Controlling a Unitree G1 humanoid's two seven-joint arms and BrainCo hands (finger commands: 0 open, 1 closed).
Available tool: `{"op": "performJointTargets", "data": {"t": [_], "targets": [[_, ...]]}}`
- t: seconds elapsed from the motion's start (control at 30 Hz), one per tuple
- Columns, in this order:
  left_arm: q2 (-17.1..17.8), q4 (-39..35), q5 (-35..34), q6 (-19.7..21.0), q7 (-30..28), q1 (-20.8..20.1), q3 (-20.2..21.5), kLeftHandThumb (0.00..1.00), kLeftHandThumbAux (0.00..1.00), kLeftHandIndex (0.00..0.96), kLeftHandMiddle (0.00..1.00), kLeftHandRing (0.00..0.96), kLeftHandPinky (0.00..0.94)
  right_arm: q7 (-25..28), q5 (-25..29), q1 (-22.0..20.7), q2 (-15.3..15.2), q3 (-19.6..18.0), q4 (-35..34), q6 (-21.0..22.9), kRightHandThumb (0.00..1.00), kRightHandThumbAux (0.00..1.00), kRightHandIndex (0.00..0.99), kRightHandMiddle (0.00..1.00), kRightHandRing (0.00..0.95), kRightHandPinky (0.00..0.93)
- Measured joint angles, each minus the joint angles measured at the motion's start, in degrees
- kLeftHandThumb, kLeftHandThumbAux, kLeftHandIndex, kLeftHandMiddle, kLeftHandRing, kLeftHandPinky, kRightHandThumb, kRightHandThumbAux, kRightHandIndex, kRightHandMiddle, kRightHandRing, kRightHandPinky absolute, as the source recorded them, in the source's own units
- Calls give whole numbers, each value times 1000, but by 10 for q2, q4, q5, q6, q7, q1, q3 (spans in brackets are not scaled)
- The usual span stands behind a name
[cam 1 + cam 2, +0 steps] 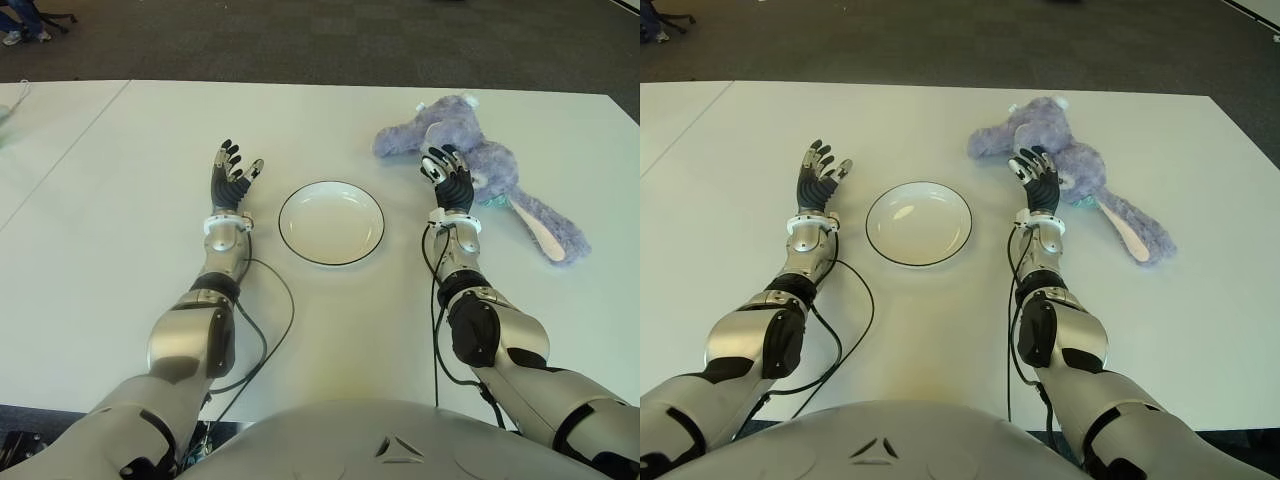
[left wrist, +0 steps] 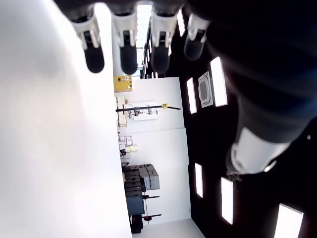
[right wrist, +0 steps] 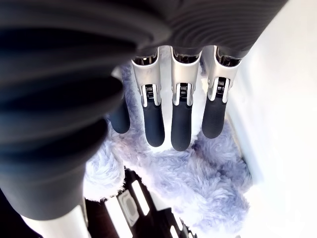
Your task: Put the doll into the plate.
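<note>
Plate (image 1: 331, 222) empty. Purple plush rabbit (image 1: 490, 175) lies to its right, ungrasped; right hand (image 1: 449, 178) spread just before it. Left hand (image 1: 232, 175) relaxed beside plate. Grasp and transfer remain.

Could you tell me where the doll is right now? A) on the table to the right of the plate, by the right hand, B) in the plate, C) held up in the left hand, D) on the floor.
A: the doll lies on the table right of the empty plate, with the open right hand just at it, not gripping.
</note>
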Motion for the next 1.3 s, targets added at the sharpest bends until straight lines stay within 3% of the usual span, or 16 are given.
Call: {"op": "performJointTargets", "data": {"t": [0.8, 1.3], "targets": [[0, 0, 0, 0, 0, 0, 1, 193, 708, 62, 121, 123, 154, 0, 0, 0, 0, 1, 0, -1, 133, 839, 206, 271, 277, 273], [0, -1, 0, 0, 0, 0, 1, 171, 717, 62, 121, 116, 141, -10, -3, 2, 2, 5, -3, -10, 73, 843, 198, 265, 269, 250]]}}
